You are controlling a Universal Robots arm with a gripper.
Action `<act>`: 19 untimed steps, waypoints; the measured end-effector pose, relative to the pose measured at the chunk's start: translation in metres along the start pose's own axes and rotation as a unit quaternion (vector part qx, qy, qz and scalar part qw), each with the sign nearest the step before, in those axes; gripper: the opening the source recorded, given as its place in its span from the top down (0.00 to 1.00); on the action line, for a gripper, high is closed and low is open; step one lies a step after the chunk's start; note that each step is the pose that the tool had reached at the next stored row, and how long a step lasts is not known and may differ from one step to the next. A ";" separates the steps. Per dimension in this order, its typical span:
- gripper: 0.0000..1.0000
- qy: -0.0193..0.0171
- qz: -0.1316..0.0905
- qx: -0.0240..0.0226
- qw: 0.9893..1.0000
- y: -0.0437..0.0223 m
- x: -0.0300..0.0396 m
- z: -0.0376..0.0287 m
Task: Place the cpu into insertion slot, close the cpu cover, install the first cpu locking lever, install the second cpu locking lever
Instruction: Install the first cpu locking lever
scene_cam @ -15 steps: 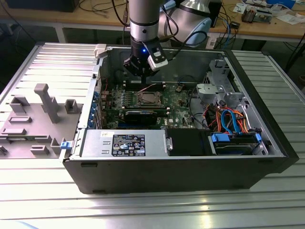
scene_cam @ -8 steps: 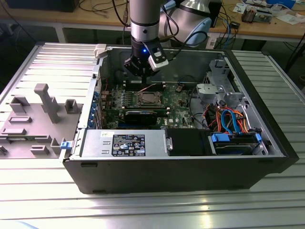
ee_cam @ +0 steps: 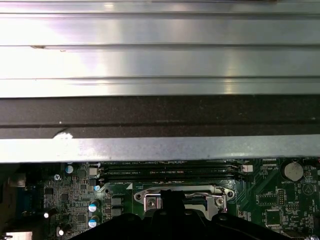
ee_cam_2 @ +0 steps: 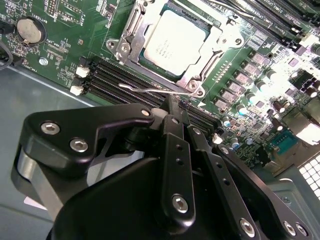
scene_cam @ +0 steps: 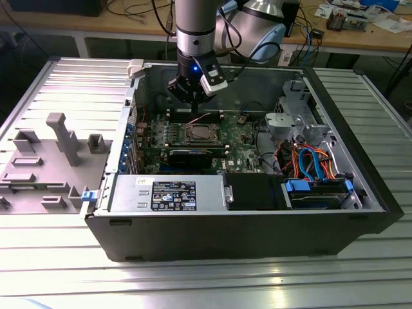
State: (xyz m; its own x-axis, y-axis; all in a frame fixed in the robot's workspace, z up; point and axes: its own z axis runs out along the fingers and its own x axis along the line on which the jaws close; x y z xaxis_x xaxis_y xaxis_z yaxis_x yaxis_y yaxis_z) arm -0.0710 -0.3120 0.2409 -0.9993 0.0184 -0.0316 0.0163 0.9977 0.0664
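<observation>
One hand [ee_cam_2: 172, 107], fingers drawn narrow and holding nothing, hangs just beside the insertion slot [ee_cam_2: 131, 30]. We see the cpu [ee_cam_2: 175, 42] seated, the cpu cover [ee_cam_2: 220, 37] closed over it, and a thin lever [ee_cam_2: 150, 91] lying crosswise at our fingertips.
</observation>
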 end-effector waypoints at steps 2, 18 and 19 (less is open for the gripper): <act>0.89 0.000 0.000 0.000 1.000 0.0000 0.0000 0.0000; 0.89 0.002 -0.024 -0.001 1.000 0.0022 -0.0101 0.0086; 0.89 0.002 -0.024 -0.001 1.000 0.0027 -0.0105 0.0096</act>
State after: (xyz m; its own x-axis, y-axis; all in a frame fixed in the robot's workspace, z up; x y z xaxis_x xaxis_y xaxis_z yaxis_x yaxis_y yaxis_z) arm -0.0601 -0.3088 0.2318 -0.9991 -0.0297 -0.0315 -0.0318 0.9973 0.0664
